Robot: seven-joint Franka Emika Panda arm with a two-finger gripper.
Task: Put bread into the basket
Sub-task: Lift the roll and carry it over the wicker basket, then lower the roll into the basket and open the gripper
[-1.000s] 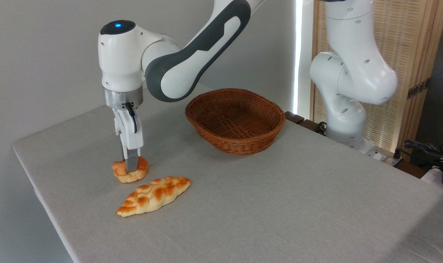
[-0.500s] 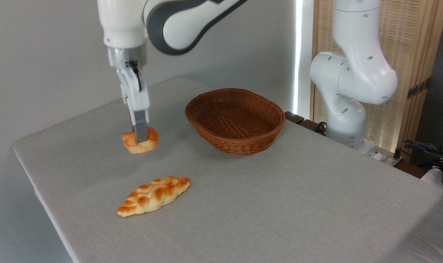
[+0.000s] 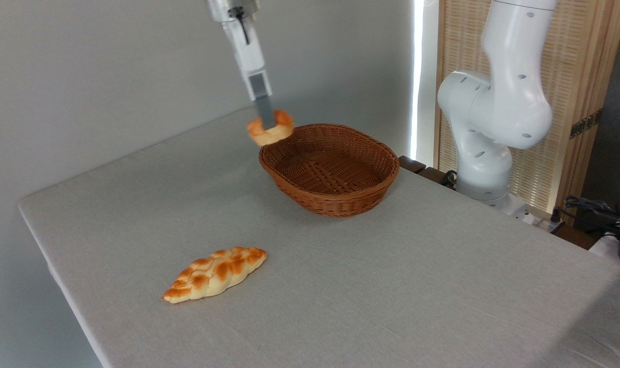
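You see the gripper (image 3: pixel 267 121) hanging from the top of the frame, fingers (image 3: pixel 262 110) pointing down and clamped on the bread (image 3: pixel 270 130). The small golden-orange bun is in the air, well clear of the table (image 3: pixel 371 286), right at the left rim of the basket (image 3: pixel 330 168) (whether it is over the rim or just beside it, you can't tell from this view). The near finger covers the middle of the bun; the far finger is hidden behind it.

The basket is an oval brown wicker one, standing upright on the grey cloth toward the back of the table, with nothing in it. The long braided loaf (image 3: pixel 215 274) lies flat on the cloth near the front left, well apart from both basket and bun, with one pointed end toward the table's left edge.

The arm's white base (image 3: pixel 494 117) stands at the right, behind the table edge, in front of a wooden slatted screen (image 3: pixel 575 66). Cables (image 3: pixel 596 209) lie at far right.
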